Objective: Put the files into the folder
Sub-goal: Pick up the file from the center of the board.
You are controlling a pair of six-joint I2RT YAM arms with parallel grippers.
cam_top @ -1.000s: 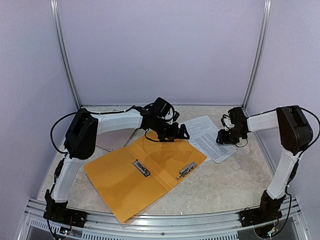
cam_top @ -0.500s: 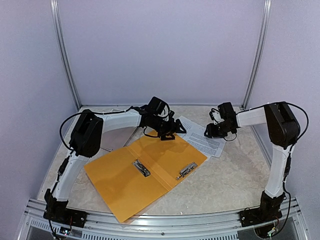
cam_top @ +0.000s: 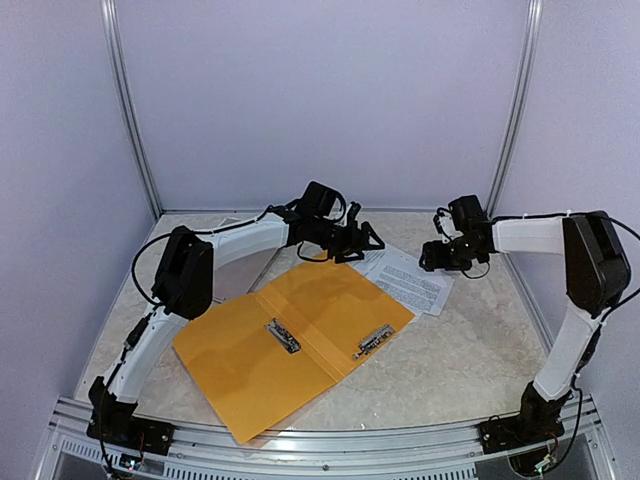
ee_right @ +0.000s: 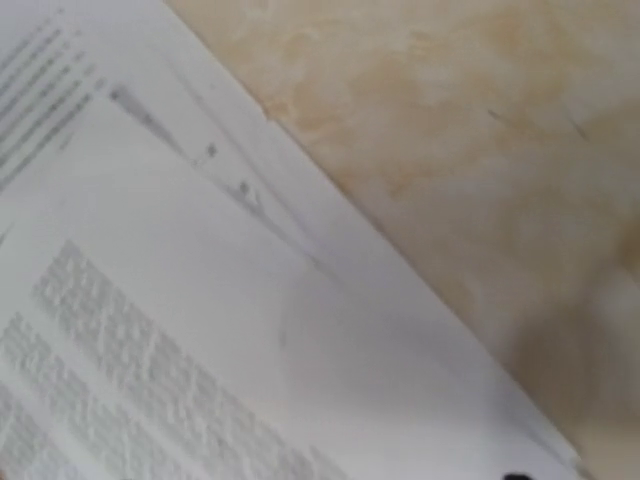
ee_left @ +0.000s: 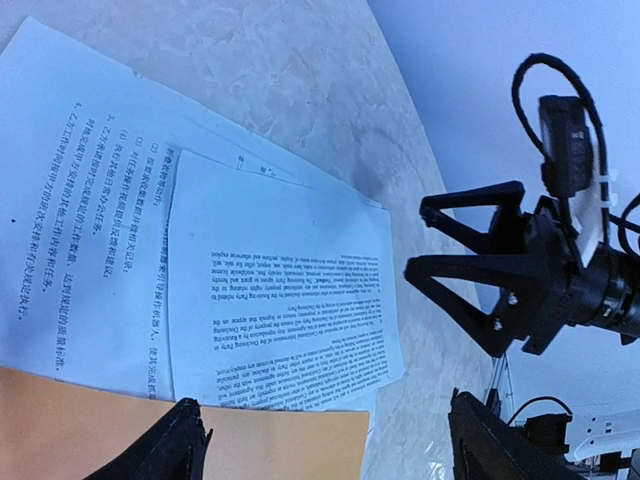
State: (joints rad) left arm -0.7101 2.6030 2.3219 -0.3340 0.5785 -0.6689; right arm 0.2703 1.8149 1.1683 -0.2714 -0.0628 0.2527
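The orange folder (cam_top: 290, 345) lies open on the table, with one metal clip on each panel. The files (cam_top: 405, 280), white printed sheets, lie fanned just past its far right corner; one edge is tucked under the folder corner (ee_left: 200, 440). My left gripper (cam_top: 362, 243) hovers open over that corner and the files (ee_left: 280, 290), nothing between its fingers (ee_left: 180, 450). My right gripper (cam_top: 432, 258) is at the files' right edge, and the left wrist view shows it (ee_left: 418, 240) open and empty. The right wrist view shows blurred paper (ee_right: 250, 330) and the table very close.
Lilac walls with metal posts (cam_top: 512, 110) enclose the marbled table (cam_top: 470, 350). An aluminium rail (cam_top: 320, 440) runs along the near edge by the arm bases. A pale flat sheet (cam_top: 235, 280) lies under my left arm, left of the folder.
The files slid a little left toward the folder. My left gripper has reached farther forward over them. My right gripper moved back toward the wall and its jaws widened.
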